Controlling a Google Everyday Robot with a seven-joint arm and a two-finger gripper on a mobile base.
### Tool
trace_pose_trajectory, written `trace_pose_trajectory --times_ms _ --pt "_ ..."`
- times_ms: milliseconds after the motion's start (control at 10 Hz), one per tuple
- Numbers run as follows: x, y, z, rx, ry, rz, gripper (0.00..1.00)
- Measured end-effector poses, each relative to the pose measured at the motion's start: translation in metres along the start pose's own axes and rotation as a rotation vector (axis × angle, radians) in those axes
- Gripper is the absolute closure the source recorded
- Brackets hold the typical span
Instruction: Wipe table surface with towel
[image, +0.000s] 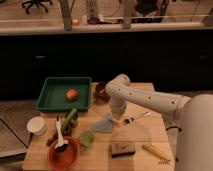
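Matt wooden table (150, 130), cloth towel (103, 123)

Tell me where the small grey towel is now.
The small grey towel lies mid-table, just left of the gripper, right of the small green cup.

A small pale grey-blue cloth towel (104, 124) is lying crumpled in a rough triangle near the middle of the light wooden table (100, 156), one corner reaching toward the white arm's gripper (116, 120), which is just beside that edge. The towel is sitting flat on the tabletop, just right of a green cup and below the green tray
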Motion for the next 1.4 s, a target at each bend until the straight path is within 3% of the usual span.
trace_pose_trajectory --times_ms 100,900,1400 --pt "0.001 0.000 0.000 -0.001 0.001 -0.007 0.98" --pt "-0.010 -0.004 0.002 0.058 0.021 0.087 0.22" --pt "-0.015 -0.005 0.004 0.066 0.039 0.123 0.20"
